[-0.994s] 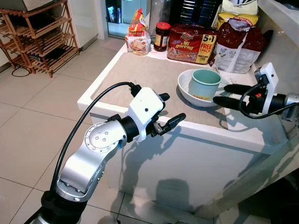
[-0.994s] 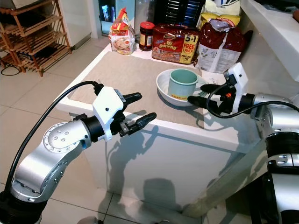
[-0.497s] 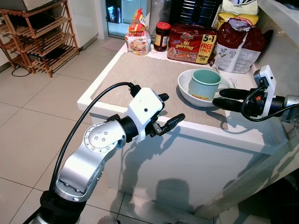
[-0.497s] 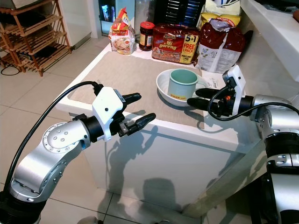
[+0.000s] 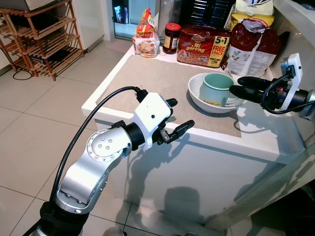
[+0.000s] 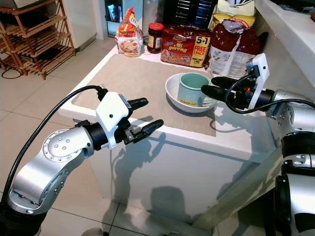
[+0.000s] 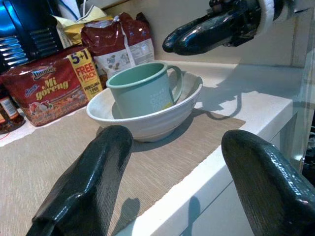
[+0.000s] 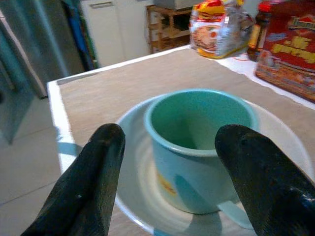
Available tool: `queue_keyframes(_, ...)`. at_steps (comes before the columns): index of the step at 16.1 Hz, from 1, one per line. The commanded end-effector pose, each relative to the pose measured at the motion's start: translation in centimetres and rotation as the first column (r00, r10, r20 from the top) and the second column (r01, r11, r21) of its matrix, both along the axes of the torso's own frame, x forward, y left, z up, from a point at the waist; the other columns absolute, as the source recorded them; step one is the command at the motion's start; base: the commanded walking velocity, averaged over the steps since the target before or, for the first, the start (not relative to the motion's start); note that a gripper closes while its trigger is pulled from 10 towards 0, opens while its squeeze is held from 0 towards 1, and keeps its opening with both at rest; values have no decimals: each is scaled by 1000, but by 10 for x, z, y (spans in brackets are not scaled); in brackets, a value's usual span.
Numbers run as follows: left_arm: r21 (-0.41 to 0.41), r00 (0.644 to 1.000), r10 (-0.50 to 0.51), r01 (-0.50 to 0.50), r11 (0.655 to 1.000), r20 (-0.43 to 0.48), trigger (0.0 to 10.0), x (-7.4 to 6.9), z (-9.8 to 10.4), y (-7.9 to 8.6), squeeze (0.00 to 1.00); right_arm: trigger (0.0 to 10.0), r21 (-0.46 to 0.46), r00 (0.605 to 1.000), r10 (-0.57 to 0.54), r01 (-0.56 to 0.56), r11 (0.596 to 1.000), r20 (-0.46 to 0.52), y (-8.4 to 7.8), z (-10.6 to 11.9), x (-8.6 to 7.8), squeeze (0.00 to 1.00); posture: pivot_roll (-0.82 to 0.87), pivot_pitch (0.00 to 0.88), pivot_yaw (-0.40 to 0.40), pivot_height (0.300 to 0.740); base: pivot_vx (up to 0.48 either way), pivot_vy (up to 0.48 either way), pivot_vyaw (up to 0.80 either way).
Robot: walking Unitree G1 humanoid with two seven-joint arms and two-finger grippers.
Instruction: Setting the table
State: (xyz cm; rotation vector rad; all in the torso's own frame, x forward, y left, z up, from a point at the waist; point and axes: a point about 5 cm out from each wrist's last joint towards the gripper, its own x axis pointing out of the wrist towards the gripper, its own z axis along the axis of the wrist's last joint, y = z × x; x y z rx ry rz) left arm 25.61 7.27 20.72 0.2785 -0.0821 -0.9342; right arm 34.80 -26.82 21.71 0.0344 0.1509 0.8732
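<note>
Far left, a wooden rack (image 5: 42, 37) stands on the tiled floor (image 5: 34, 123). The left gripper (image 5: 173, 118) hovers at the near left edge of the white counter (image 5: 256, 142), over the near edge of the beige mat (image 5: 147, 78); its two fingers are spread wide apart and hold nothing.

Along the far edge of the counter stand a snack bag (image 5: 145, 34), a dark jar (image 5: 171, 38) with a red lid, a red noodle pack (image 5: 203, 45) and, furthest right, a dark red bag (image 5: 252, 46) with a yellow bag (image 5: 250, 18) behind it.

On the right part of the mat sits a white bowl (image 5: 197, 98), and the green mug (image 5: 215, 88) stands upright inside it, its handle turned to the right.

The right gripper (image 5: 235, 86) comes in from the right, raised just above the bowl's right rim and just beside the mug's handle. In the right wrist view its fingers (image 8: 93, 172) are well apart with the mug between them and beyond their tips. They grip nothing, and whether they touch the handle cannot be told.
</note>
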Motion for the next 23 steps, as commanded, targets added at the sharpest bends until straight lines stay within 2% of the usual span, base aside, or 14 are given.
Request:
queue_keyframes(1,3,1000,-22,22,1000,-1,10000,-3,1,-2,0,10000,-14,994,-97,98,995,49,-10,8,4,1000,39,0,-57,740,0,0,0)
queue_keyframes(2,3,1000,-27,27,1000,-3,10000,-3,1,-3,0,10000,-17,986,-150,151,988,66,-11,8,8,1000,41,0,-56,740,0,0,0)
queue_keyframes(4,4,1000,-29,29,1000,-3,10000,-4,2,-3,0,10000,-12,981,-181,182,983,67,-11,7,12,1000,48,4,-58,740,0,0,0)
queue_keyframes(8,7,1000,-21,22,1000,-7,10000,-5,3,0,0,10000,-21,987,-157,158,987,27,-5,3,18,1000,58,21,-63,740,0,0,0)
queue_keyframes(9,6,1000,-21,21,1000,-8,10000,-5,3,0,0,10000,-23,985,-170,170,985,25,-4,2,20,624,60,27,-63,740,0,0,0)
queue_keyframes(10,6,1000,-21,21,1000,-8,10000,-5,4,0,0,10000,-29,980,-195,196,980,30,-3,1,22,0,62,29,-64,740,0,0,0)
queue_keyframes(12,5,1000,-22,22,1000,-9,10000,-5,5,-1,0,10000,-27,966,-255,256,966,39,-1,-2,26,0,69,33,-70,740,0,0,0)
queue_keyframes(15,6,1000,-18,18,1000,-9,10000,-6,5,1,0,10000,-52,965,-262,263,963,15,1,-10,27,0,78,35,-76,740,0,0,0)
queue_keyframes(17,8,1000,-15,15,1000,-8,10000,-6,6,2,0,10000,-92,976,-217,215,972,-14,3,-16,24,0,78,35,-76,740,0,0,0)
queue_keyframes(21,6,1000,-13,13,1000,-2,10000,-5,7,1,0,10000,-134,994,-84,74,988,-69,0,-13,17,0,70,33,-76,740,0,0,0)
queue_keyframes(23,6,1000,-9,9,1000,1,10000,-4,8,1,0,10000,-138,996,-57,48,989,-65,-3,-9,16,0,70,32,-76,740,0,0,0)
